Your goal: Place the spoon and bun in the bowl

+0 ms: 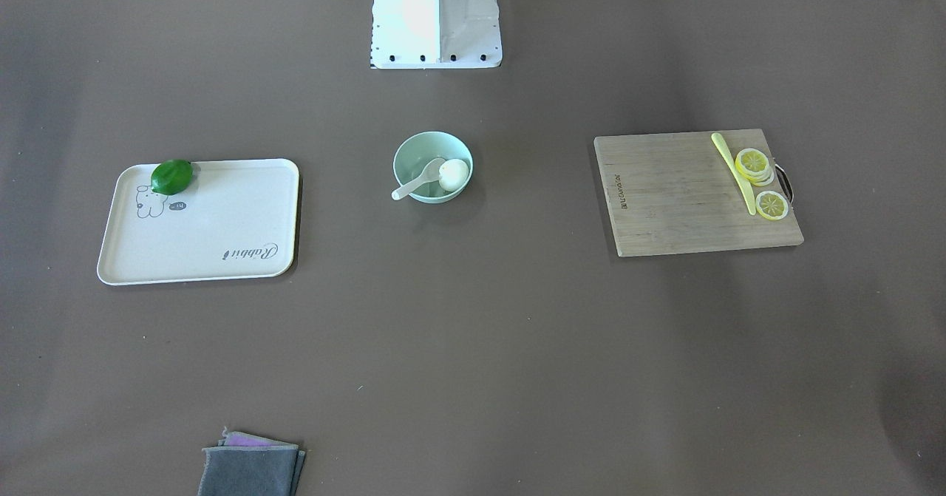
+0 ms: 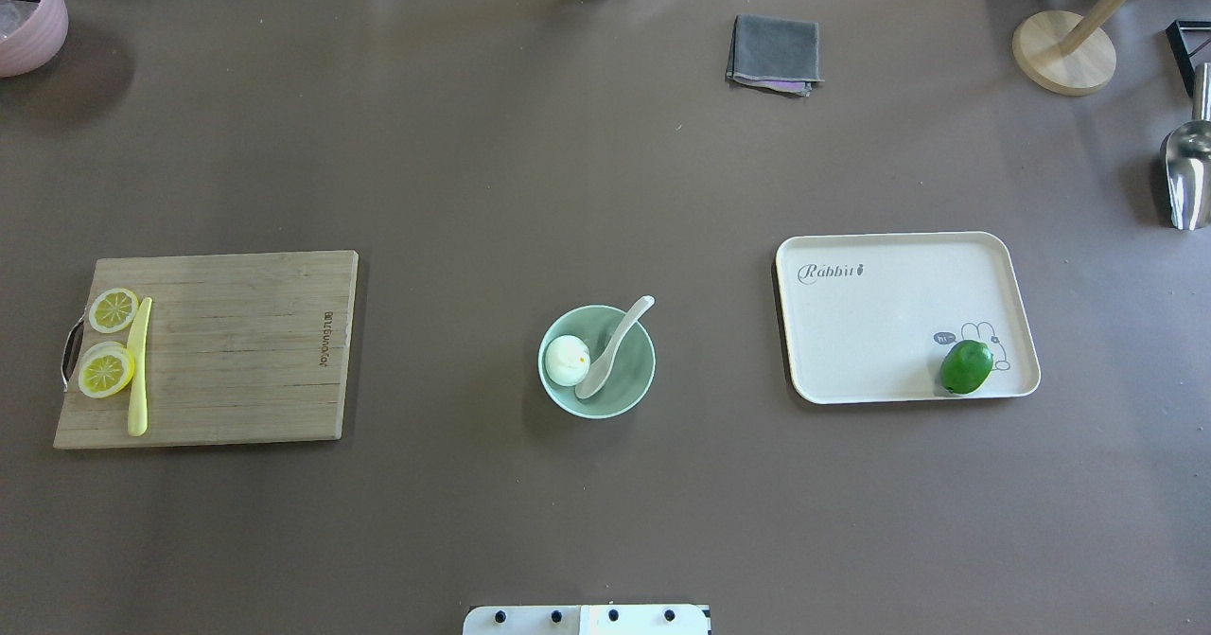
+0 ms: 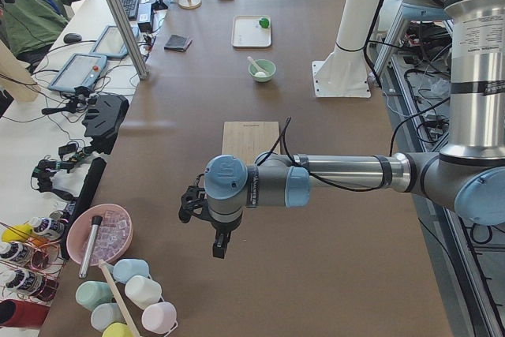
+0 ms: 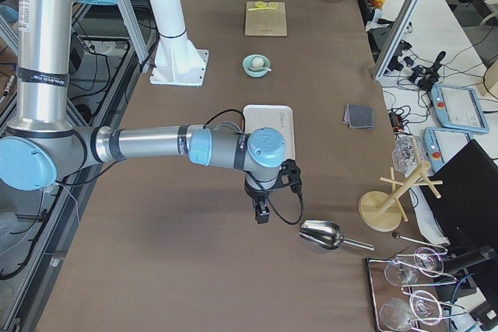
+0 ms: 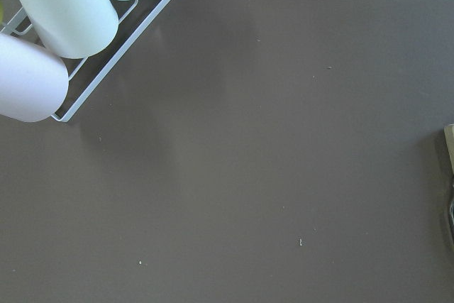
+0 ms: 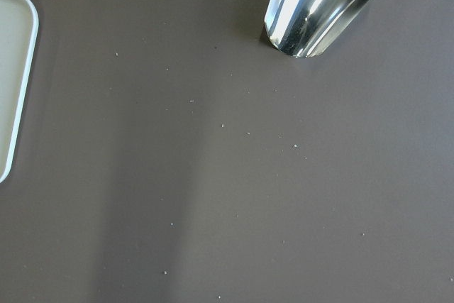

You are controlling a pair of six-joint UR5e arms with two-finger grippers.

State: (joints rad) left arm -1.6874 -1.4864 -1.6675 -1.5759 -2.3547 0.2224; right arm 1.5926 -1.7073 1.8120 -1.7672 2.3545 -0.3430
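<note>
Neither pincer is reaching for anything. The left pincer (image 3: pixel 219 247) is hovering over bare worktop (image 2: pixel 605 190) near a rack of cups (image 5: pixel 60 15), and the right pincer (image 4: pixel 263 214) is hovering near a metal scoop (image 6: pixel 323 5). Whether either is released or clenched, I cannot tell. The bowl (image 2: pixel 632 391) is sitting mid-worktop, well apart from both arms and about equally far from each. The bun (image 2: pixel 567 361) is resting inside it, just beside the spoon (image 2: pixel 615 346). The spoon's handle is leaning over the rim, pointing away from the robot toward its right. Nothing seems left to fetch.
</note>
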